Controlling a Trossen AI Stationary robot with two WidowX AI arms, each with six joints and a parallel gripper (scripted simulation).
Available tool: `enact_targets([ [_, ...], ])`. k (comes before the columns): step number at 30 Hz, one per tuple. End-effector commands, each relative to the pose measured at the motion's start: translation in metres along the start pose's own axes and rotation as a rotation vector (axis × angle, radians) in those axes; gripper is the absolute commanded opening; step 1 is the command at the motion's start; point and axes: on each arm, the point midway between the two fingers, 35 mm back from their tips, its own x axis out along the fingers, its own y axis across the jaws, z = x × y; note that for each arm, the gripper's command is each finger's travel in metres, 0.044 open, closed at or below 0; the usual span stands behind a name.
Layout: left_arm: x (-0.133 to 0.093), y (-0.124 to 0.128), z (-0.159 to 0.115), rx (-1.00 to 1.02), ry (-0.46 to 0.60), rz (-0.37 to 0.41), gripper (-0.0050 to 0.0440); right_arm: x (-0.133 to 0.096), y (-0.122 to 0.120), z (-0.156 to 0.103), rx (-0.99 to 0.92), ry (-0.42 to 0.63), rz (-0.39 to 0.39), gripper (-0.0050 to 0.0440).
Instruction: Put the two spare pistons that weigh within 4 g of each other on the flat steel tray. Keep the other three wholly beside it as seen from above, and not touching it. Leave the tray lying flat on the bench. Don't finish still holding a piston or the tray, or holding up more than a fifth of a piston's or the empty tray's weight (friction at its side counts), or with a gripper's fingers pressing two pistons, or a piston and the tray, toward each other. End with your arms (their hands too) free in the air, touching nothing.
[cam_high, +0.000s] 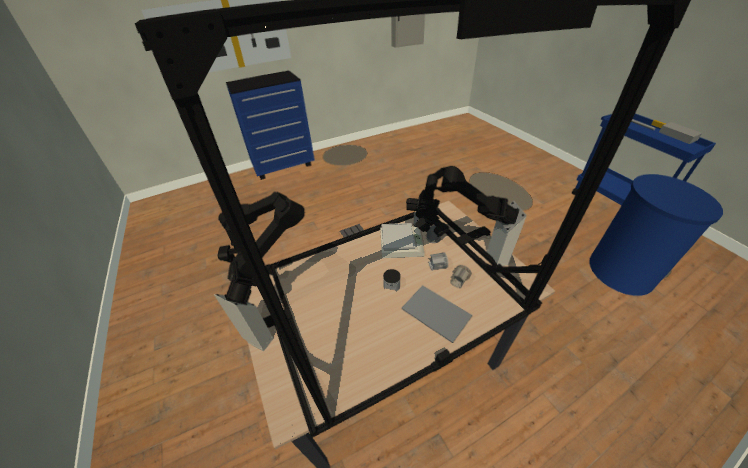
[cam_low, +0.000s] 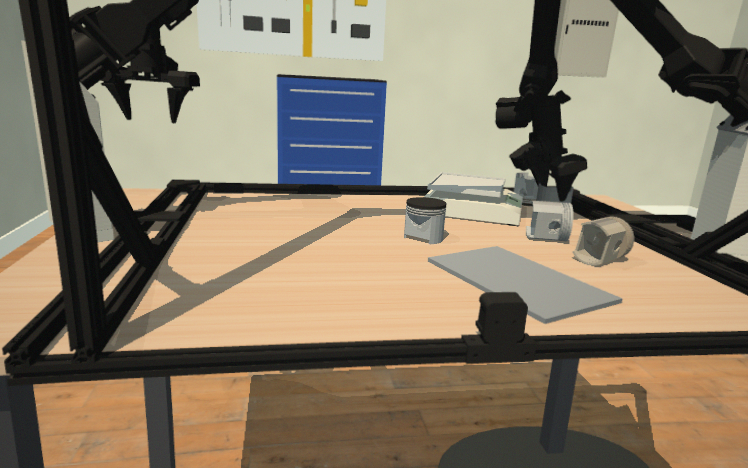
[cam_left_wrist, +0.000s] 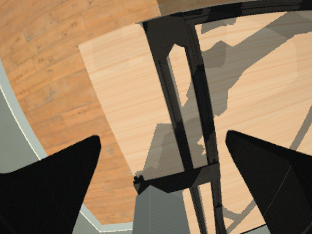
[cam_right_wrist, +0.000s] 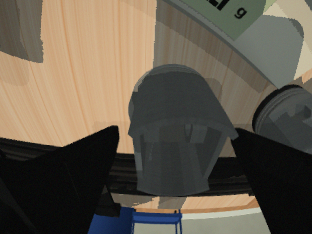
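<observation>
The flat grey steel tray (cam_high: 436, 312) (cam_low: 524, 281) lies on the bench. A black-topped piston (cam_high: 391, 280) (cam_low: 424, 223) stands upright. A light grey piston (cam_high: 438, 261) (cam_low: 543, 221) and a brownish one (cam_high: 460, 276) (cam_low: 601, 241) lie near the tray, beside it. A dark grey piston (cam_right_wrist: 175, 100) is beside the scale; another piston (cam_right_wrist: 285, 120) (cam_low: 525, 187) is close by. My right gripper (cam_low: 553, 190) (cam_right_wrist: 176, 133) is open, pointing down, with the dark grey piston in view between its fingertips; contact cannot be told. My left gripper (cam_low: 152, 119) (cam_left_wrist: 164, 139) is open and empty, high above its end.
A white scale (cam_high: 405, 254) (cam_low: 479, 211) (cam_right_wrist: 260, 47) stands at the back with no piston on its pan; its reading is mostly cut off. Black frame rails (cam_low: 275, 351) edge the bench, and uprights rise at its corners. A small black camera (cam_low: 501, 317) sits on the front rail.
</observation>
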Motion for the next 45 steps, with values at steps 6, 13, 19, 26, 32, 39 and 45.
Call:
enact_targets([
  [6,0.000,0.000,0.000,0.000,-0.001,-0.002,0.0440,0.015,0.001,-0.003,0.008,0.011,0.005,0.0378],
  [13,0.000,0.000,0.000,0.000,-0.001,-0.002,0.0440,0.023,0.002,-0.003,0.010,0.013,0.007,0.0378],
  [19,0.000,0.000,0.000,0.000,-0.001,-0.002,0.0440,0.023,0.002,-0.003,0.010,0.013,0.007,0.0158],
  [26,0.000,0.000,0.000,0.000,-0.001,-0.002,0.0440,0.023,0.002,-0.003,0.010,0.013,0.007,0.0158],
  [32,0.000,0.000,0.000,0.000,-0.001,-0.002,0.0440,0.023,0.002,-0.003,0.010,0.013,0.007,0.0158],
  [39,0.000,0.000,0.000,0.000,-0.001,-0.002,0.0440,0.023,0.002,-0.003,0.010,0.013,0.007,0.0158],
  [45,0.000,0.000,0.000,0.000,-0.001,-0.002,0.0440,0.018,0.002,-0.005,0.010,0.013,0.007,0.0158],
])
